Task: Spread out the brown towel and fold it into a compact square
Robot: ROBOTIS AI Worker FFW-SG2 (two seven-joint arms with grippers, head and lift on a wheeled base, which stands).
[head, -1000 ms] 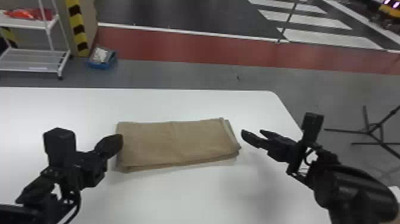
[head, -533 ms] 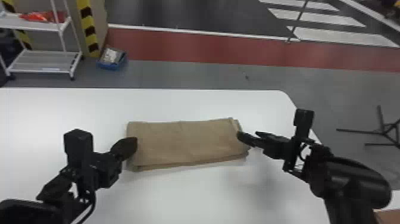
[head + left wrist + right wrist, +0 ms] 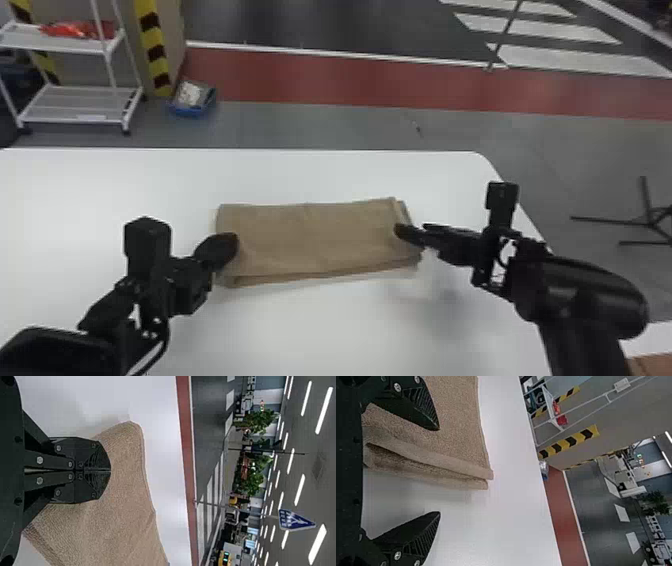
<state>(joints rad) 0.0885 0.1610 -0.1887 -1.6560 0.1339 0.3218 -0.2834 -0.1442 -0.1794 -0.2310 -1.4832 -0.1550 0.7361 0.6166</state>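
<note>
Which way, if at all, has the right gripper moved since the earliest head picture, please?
Yes, left: against the far right corner of the white table, the right gripper sits farther left, one fingertip over the right edge of the brown towel.

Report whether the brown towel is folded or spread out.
Folded: the brown towel lies as a flat oblong on the white table, and the right wrist view shows cloth layers stacked along one edge.

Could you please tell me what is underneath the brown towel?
The brown towel lies on the white table, which shows around it; whatever is directly beneath the towel is covered and cannot be seen.
</note>
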